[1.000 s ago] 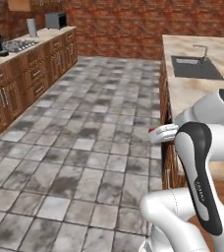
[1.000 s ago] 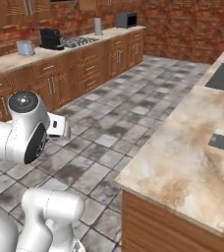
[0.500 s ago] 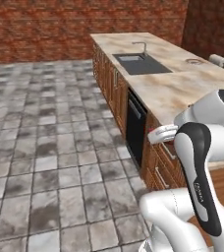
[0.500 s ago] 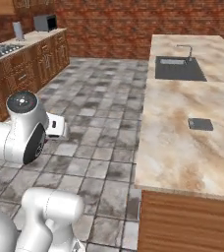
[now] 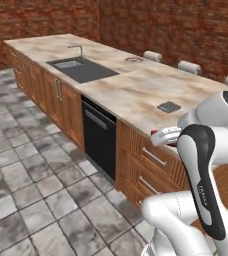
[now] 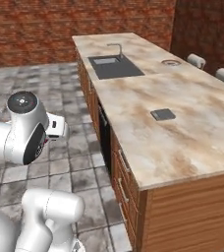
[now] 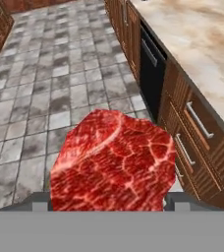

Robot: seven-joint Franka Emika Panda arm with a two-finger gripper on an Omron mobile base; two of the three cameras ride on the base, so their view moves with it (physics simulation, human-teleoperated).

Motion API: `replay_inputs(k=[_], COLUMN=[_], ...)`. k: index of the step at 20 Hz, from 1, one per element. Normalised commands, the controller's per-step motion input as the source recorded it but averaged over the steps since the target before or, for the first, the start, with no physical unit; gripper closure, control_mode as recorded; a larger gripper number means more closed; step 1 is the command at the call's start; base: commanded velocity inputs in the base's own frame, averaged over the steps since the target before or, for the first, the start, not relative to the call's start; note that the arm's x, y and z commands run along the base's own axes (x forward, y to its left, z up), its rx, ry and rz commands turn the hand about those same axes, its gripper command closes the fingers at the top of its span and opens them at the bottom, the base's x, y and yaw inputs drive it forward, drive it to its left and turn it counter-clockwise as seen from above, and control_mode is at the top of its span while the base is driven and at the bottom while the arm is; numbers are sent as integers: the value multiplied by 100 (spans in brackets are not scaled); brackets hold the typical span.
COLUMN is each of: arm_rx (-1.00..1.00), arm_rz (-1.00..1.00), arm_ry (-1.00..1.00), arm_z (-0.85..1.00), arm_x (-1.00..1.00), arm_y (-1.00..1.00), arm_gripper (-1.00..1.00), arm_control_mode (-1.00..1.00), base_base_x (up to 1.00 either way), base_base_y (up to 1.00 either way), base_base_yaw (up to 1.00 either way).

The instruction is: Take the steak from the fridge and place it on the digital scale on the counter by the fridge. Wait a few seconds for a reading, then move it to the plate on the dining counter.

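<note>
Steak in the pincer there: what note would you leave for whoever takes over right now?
Pincer: shut on the steak, held over the floor beside the counter.
Dark square pad, seemingly the scale, lies mid-counter with nothing on it. The plate sits farther along, near the sink, without the steak.
Done: steak picked up. Whether it was weighed, cannot tell.
Left: set the steak on the plate.

- No text, label, brand name, number or sign can be read anywhere in these views except the brand name FRANKA on the robot arm.
- The beige veined marble bench [image 6: 192,133] bears no writing.
- The small dark grey square pad [image 6: 162,114] lying on it shows a blank face, with no digits to make out.
- The red marbled slab of raw meat [image 7: 115,162] carries no label.
</note>
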Motion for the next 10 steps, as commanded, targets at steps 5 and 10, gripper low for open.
replay_inputs(k=[5,10], arm_rx=[0,0], arm_rz=[0,0], arm_ry=[0,0], arm_z=[0,0], arm_x=[0,0], arm_y=[0,0], arm_gripper=[100,100], arm_control_mode=[100,100], base_base_x=[49,30], base_base_y=[79,82], base_base_yaw=[-63,-63])
